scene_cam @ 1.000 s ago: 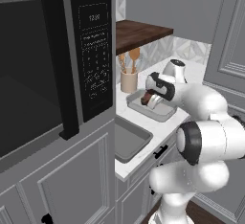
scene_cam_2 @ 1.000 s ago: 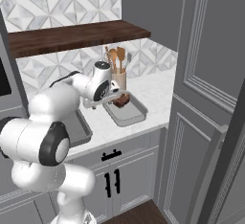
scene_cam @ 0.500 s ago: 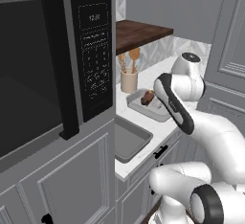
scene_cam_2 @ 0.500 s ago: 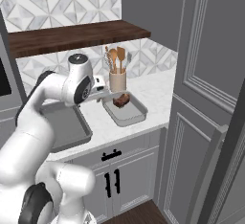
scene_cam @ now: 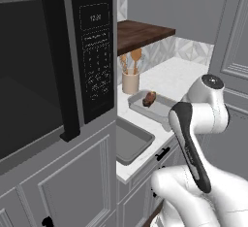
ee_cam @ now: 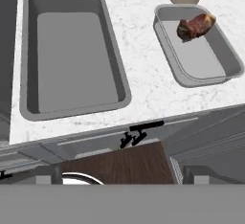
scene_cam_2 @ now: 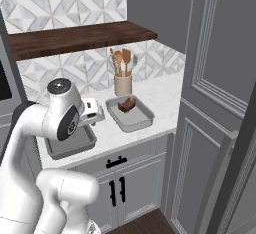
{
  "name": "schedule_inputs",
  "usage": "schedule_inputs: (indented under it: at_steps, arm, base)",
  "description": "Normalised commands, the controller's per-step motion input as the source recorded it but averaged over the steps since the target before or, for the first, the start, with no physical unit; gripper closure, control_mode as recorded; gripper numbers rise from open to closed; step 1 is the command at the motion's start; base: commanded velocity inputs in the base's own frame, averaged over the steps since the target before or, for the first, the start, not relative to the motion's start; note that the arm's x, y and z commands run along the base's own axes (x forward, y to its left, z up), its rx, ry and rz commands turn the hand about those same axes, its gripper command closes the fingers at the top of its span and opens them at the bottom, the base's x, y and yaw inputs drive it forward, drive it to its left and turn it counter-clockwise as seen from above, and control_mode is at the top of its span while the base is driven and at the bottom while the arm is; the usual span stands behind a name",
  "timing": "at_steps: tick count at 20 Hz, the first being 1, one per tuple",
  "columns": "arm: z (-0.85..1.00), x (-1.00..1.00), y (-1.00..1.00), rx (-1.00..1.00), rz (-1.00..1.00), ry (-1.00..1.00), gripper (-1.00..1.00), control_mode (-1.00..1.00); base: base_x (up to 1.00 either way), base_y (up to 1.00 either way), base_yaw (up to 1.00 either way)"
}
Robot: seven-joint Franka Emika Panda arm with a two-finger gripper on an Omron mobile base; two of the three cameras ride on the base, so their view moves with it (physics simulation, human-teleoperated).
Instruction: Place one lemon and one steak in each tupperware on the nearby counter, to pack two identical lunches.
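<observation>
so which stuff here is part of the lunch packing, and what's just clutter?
Job:
- steak, in the right tupperware
- empty left tupperware
- counter

Clutter:
- utensil holder
- microwave
- wooden shelf

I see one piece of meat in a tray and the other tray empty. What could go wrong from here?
The steak lies at the far end of its tupperware, close to the utensil jar; an arm reaching there might knock the jar. The second tupperware holds nothing and sits near the counter edge, so a nudge could push it off.
</observation>
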Motion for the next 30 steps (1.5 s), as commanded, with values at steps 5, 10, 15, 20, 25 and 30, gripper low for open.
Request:
schedule_inputs:
  at_steps: [5,10,15,20,25,30]
  arm:
    - [0.28,-0.98,0.00,0.00,0.00,0.14,-1.00,-1.00]
    - [0.87,-1.00,0.00,0.00,-0.03,0.08,-1.00,-1.00]
    - [0.13,-0.50,0.00,0.00,0.00,-0.03,-1.00,-1.00]
    - [0.00,0.00,0.00,0.00,0.00,0.00,-1.00,-1.00]
    - [0.00,0.00,0.00,0.00,0.00,0.00,-1.00,1.00]
    - [0.00,0.00,0.00,0.00,0.00,0.00,-1.00,1.00]
  base:
    - [0.00,0.00,0.00]
    - [0.00,0.00,0.00]
    - [0.00,0.00,0.00]
    - [0.00,0.00,0.00]
    - [-0.85,0.15,0.00]
    - [-1.00,0.30,0.00]
